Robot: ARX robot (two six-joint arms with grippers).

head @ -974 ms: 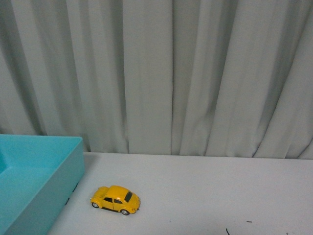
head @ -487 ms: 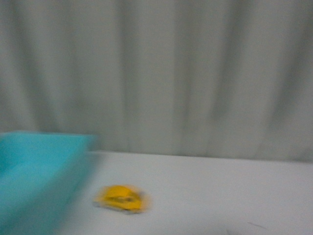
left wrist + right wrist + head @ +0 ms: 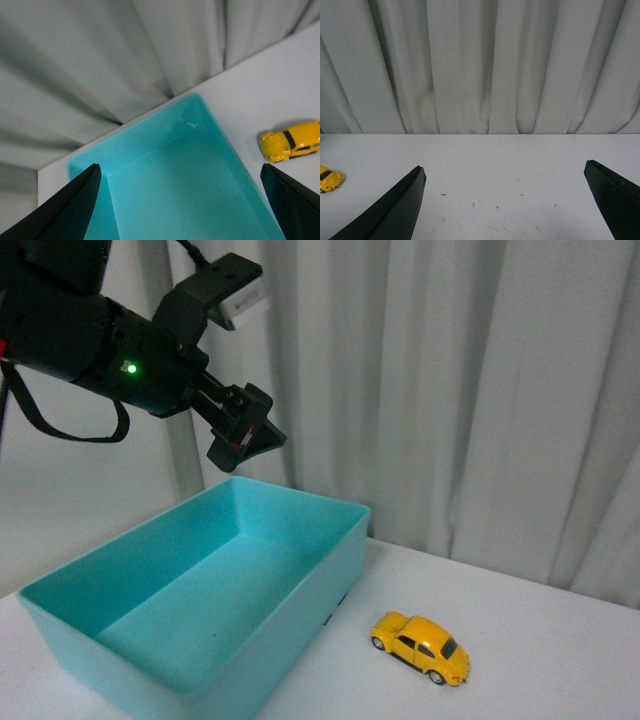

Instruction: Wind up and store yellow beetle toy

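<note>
The left gripper and right gripper are wide open and empty. The car sits low down, off to the left gripper's right, beside the bin. It is probably light, hard and slippery, and it rolls; pinch its doors.

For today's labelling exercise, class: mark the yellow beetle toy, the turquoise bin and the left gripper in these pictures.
yellow beetle toy (image 3: 420,645), front view, middle of its body.
turquoise bin (image 3: 305,615), front view, on its outer side wall.
left gripper (image 3: 247,447), front view, midway between its fingertips.
</note>
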